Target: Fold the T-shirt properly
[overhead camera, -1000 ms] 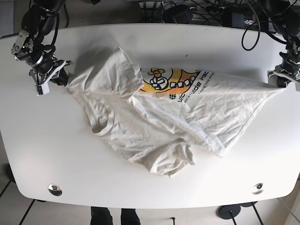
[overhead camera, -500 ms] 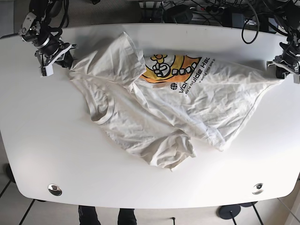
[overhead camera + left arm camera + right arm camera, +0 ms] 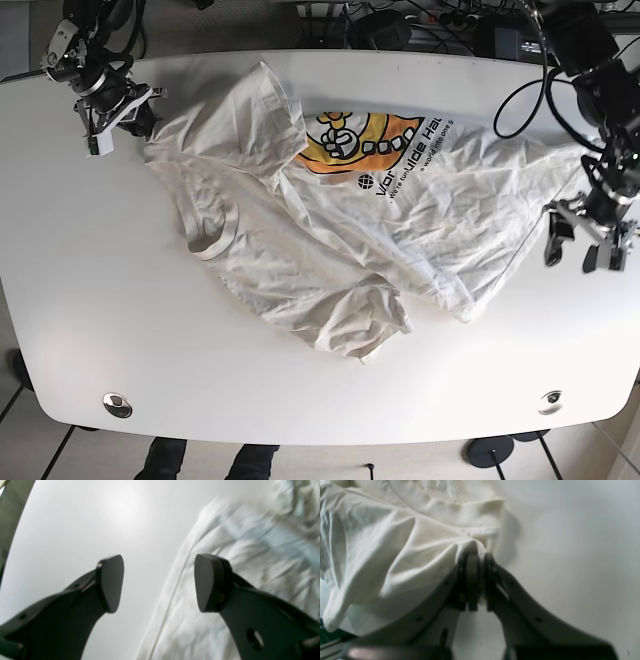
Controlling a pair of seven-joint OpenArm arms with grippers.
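Your right pincer is pressed together on a bunched corner of the crumpled white cotton T-shirt, at the far left corner of the glossy white oval table in the base view. In the right wrist view the two dark fingers meet with a thin fold of cloth pinched between them, and the fabric spreads away to their left.

Your left pincer is spread wide and holds nothing. It hangs over bare table just beyond the shirt's near right edge. In the left wrist view the hem runs between the two black pads; most of the wrinkled cloth lies under and past the right-hand pad, blurred.

Between your two pincers the shirt lies rumpled across the tabletop, its orange and yellow print with dark lettering facing up, the ribbed collar below your right pincer, a sleeve bunched toward the table's near edge.
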